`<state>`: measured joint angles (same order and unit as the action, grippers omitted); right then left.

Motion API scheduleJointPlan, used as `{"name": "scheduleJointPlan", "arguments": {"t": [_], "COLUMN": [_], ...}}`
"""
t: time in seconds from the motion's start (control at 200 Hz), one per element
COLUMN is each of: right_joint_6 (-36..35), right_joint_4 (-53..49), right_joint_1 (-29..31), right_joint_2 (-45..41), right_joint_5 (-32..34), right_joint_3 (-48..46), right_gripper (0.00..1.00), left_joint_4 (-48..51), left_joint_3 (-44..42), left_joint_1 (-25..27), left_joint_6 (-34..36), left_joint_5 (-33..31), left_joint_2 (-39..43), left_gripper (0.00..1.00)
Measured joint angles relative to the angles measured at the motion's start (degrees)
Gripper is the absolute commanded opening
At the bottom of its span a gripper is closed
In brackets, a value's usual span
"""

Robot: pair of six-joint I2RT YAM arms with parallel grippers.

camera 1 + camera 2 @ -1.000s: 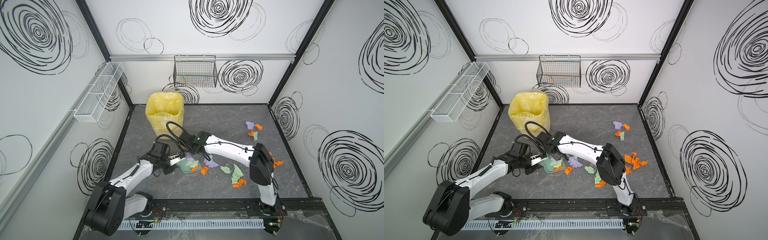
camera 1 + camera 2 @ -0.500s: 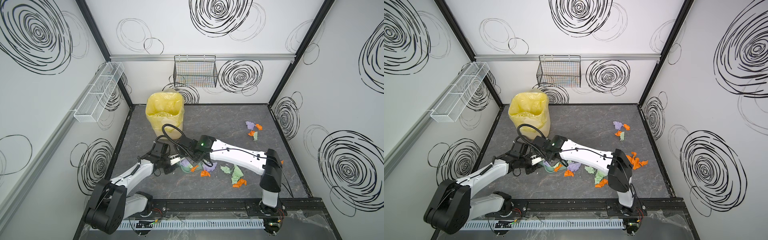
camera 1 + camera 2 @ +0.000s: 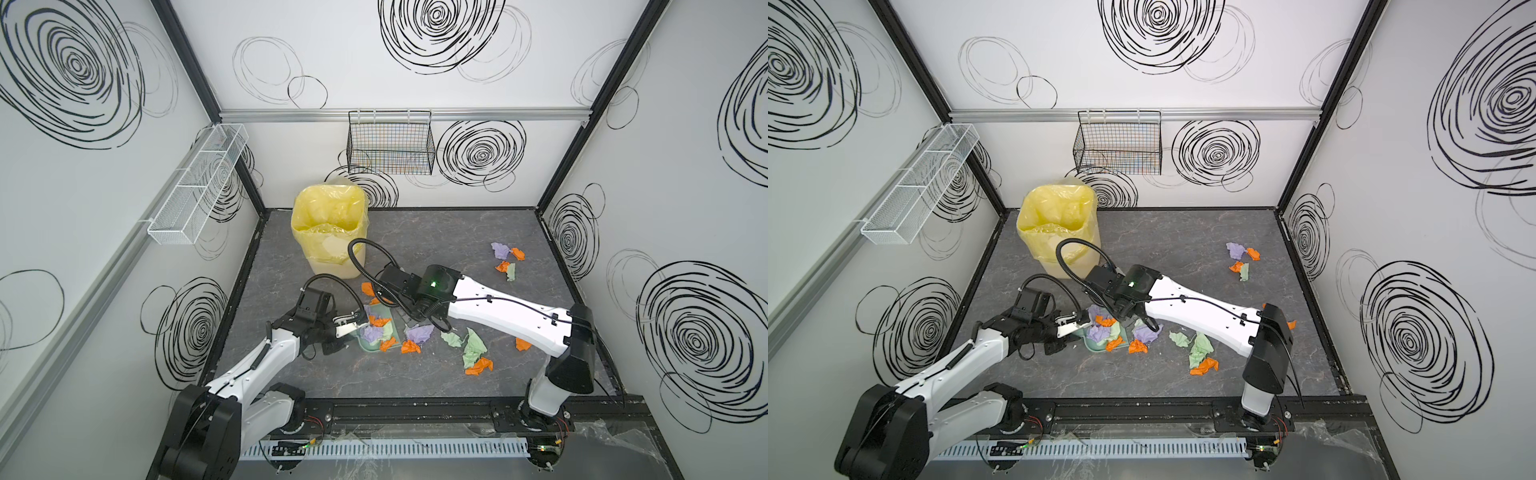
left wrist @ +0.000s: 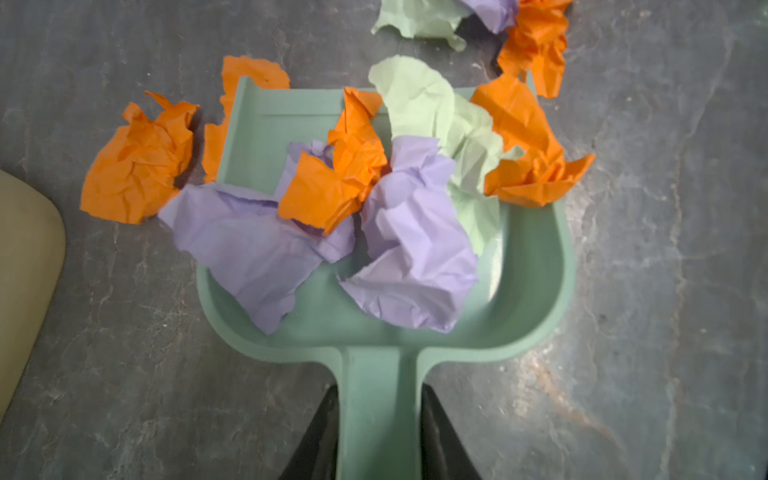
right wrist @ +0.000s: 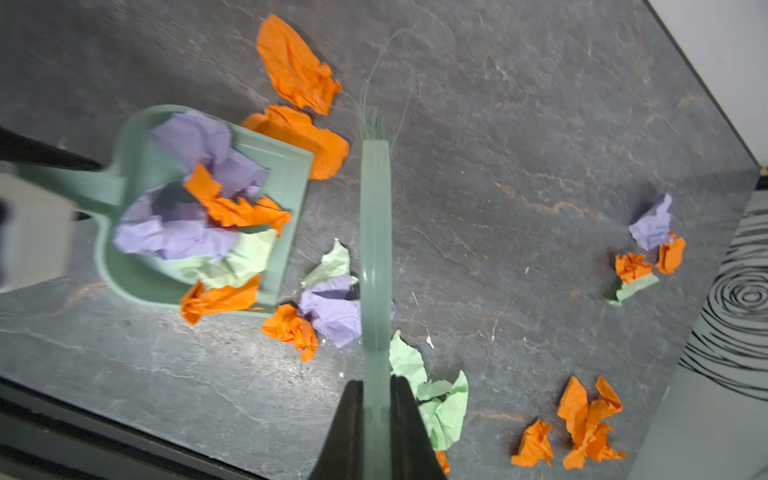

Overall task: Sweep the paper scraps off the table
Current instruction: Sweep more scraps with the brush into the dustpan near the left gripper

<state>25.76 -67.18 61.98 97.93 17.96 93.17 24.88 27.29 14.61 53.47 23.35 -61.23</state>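
- change: within the last second the right arm has lowered its elbow and stretched out flat over the table (image 3: 436,241). its wrist has eased back from the dustpan (image 4: 557,257). the left arm and the pan have shifted slightly.
- meaning: this reads as the end of one stroke. a load of paper scraps (image 4: 415,249) lies in the pan, yet most are still on the table. the task is judged well short of done, with more strokes needed.
- left gripper (image 4: 378,419): pinching the dustpan handle from both sides, with the pan flat on the table.
- right gripper (image 5: 376,419): pressed onto the handle of the brush (image 5: 375,232), which lies across the pan mouth, just apart from its lip.
- left wrist view: lilac, orange and pale green scraps heaped in the pan, and orange pieces (image 4: 133,166) just outside one side wall. no brush is visible.
- right wrist view, not the left: the brush itself, a lilac scrap (image 5: 332,311) against it, and a far cluster (image 5: 648,245) near the wall.
- top views alone: the bin (image 3: 328,224) with its yellow liner stands behind the pan. the brush is largely hidden under the right wrist.
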Motion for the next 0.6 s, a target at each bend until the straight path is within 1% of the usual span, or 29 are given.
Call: {"name": "scheduleJointPlan", "arguments": {"t": [0.095,0.255,0.4,0.6], "right_joint_6": [1.01,2.64,3.52,4.50], "right_joint_4": [-0.76,-1.90,-2.21,-2.12], "right_joint_1": [-1.42,-2.54,-1.95,-0.35], "right_joint_2": [-1.64,-2.97,-2.91,-1.66], "right_joint_5": [0.50,0.72,0.52,0.02], "right_joint_3": [-4.09,-8.94,-10.16,-10.78], "right_gripper": [0.00,0.00,0.00,0.00], "left_joint_4": [3.28,6.56,7.76,7.65], "left_joint_3": [-1.25,-2.93,-3.50,-3.65], "left_joint_1": [-0.33,-0.31,0.52,3.26], "left_joint_6": [2.67,4.90,5.27,4.96], "left_joint_5": [0.22,0.79,0.90,0.81], "left_joint_2": [2.32,5.66,5.97,5.38], "left_gripper": [0.00,0.00,0.00,0.00]}}
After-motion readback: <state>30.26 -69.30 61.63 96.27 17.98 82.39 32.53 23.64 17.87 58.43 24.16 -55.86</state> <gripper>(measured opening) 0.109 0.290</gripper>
